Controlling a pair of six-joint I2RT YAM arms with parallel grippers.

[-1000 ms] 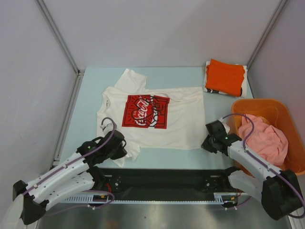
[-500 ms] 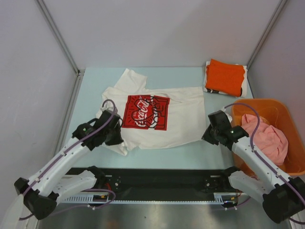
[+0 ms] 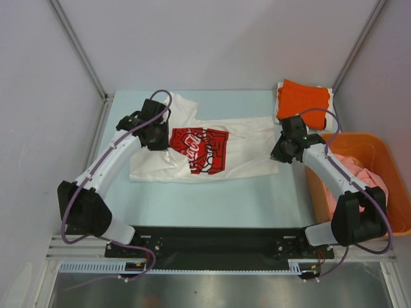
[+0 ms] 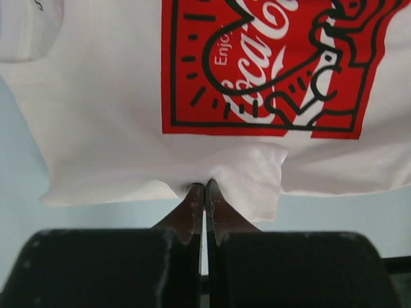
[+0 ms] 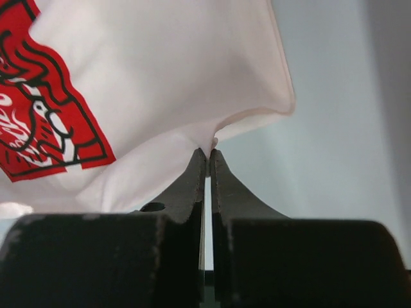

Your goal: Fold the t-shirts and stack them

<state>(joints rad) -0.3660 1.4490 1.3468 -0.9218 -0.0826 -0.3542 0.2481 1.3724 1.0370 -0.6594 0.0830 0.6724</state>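
The white t-shirt (image 3: pixel 237 144) with a red-and-black chest print lies folded lengthwise across the table's middle. My left gripper (image 3: pixel 158 142) is shut on its folded-over edge near the left end; the wrist view shows the cloth (image 4: pixel 128 96) pinched between my fingertips (image 4: pixel 192 196). My right gripper (image 3: pixel 277 153) is shut on the shirt's right edge, and the right wrist view shows the cloth (image 5: pixel 160 77) pinched there. A folded orange t-shirt (image 3: pixel 304 102) lies at the back right. A pink t-shirt (image 3: pixel 359 183) sits crumpled in the basket.
The orange plastic basket (image 3: pixel 385 151) stands at the right edge, close to my right arm. White cloth (image 3: pixel 328 117) shows under the orange shirt. Metal frame posts rise at the back corners. Bare table (image 3: pixel 218 199) lies in front of the white shirt.
Both grippers carried the shirt's near edge away from the bases toward the back, folding the lower half over the upper half. The shirt is now a narrower band.
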